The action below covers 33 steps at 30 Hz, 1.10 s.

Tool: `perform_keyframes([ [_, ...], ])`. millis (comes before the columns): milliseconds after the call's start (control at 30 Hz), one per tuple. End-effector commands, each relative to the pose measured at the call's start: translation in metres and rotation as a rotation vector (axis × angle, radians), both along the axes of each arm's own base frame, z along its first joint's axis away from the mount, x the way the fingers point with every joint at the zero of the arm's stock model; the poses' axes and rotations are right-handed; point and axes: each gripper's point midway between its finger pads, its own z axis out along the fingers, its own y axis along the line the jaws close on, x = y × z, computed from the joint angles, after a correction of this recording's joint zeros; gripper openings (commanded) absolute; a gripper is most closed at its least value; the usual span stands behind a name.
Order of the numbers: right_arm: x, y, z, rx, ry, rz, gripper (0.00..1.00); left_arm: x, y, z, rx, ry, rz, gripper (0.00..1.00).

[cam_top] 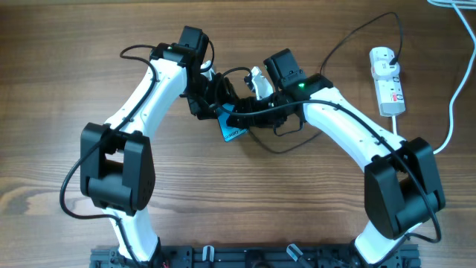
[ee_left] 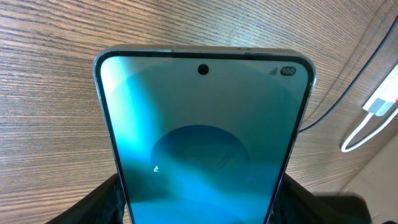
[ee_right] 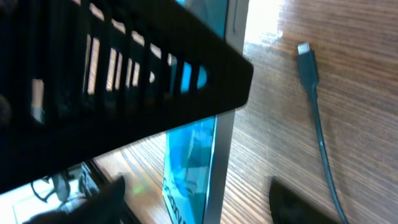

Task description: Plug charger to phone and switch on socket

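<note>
1. The left gripper (ee_left: 199,208) pinches the phone (ee_left: 202,124) by its long edges and should hold it level.
2. The right gripper (cam_top: 245,110) looks spread and empty. The charger (ee_right: 305,62) tip lies on the table (ee_right: 360,93) at its 2 o'clock, and is best grasped just behind the connector.
3. The socket (cam_top: 388,82) sits well apart, at 2 o'clock.

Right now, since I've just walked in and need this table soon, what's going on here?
The left gripper holds the phone, its screen lit. The right gripper is open beside it. The charger lies loose on the wood, its connector tip not yet in the phone. The socket sits off to the right with no gripper near it.
</note>
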Motion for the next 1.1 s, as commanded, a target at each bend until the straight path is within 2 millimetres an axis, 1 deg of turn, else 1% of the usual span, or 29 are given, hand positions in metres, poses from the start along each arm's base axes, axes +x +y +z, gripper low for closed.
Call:
perform_keyframes([
  [0,0.001,0.001,-0.012,-0.013,0.046,-0.038,0.49,0.0,-0.006,0.019,-0.042,-0.044,-0.028,0.56],
  [133,0.002,0.002,-0.014,-0.013,0.047,-0.037,0.38,0.0,-0.006,0.019,-0.042,-0.044,-0.028,0.56],
  [200,0.002,0.002,-0.014,-0.013,0.046,-0.036,0.35,0.0,-0.006,0.019,-0.042,-0.044,-0.028,0.56],
  [300,0.0,0.0,-0.022,-0.016,0.052,-0.036,0.34,0.0,-0.006,0.019,-0.042,-0.044,-0.028,0.56],
  [367,-0.002,0.002,-0.028,0.003,0.051,-0.039,0.28,0.0,-0.006,0.019,-0.042,-0.044,-0.028,0.56],
  [467,-0.004,0.009,-0.021,0.059,0.056,-0.013,0.24,0.0,-0.006,0.019,-0.042,-0.044,-0.028,0.56],
  [567,-0.005,0.011,-0.019,0.075,0.05,0.001,0.23,0.0,-0.006,0.019,-0.042,-0.044,-0.028,0.56],
  [633,-0.005,0.011,-0.019,0.074,0.05,0.001,0.17,0.0,-0.006,0.019,-0.042,-0.044,-0.028,0.56],
  [700,-0.005,0.012,-0.019,0.078,0.052,0.003,0.04,0.0,-0.006,0.019,-0.042,-0.045,-0.028,0.56],
  [900,-0.005,0.012,-0.019,0.08,0.043,0.009,0.04,0.001,-0.005,0.018,-0.035,-0.051,-0.027,0.57],
  [933,-0.005,0.012,-0.019,0.08,0.042,0.01,0.04,0.002,-0.004,0.018,-0.031,-0.053,-0.026,0.59],
  [1033,-0.004,0.012,-0.019,0.079,0.041,0.011,0.04,0.011,0.006,0.017,-0.018,-0.074,0.001,0.62],
  [1067,-0.004,0.012,-0.019,0.079,0.04,0.01,0.04,0.014,0.012,0.017,-0.018,-0.074,0.019,0.65],
])
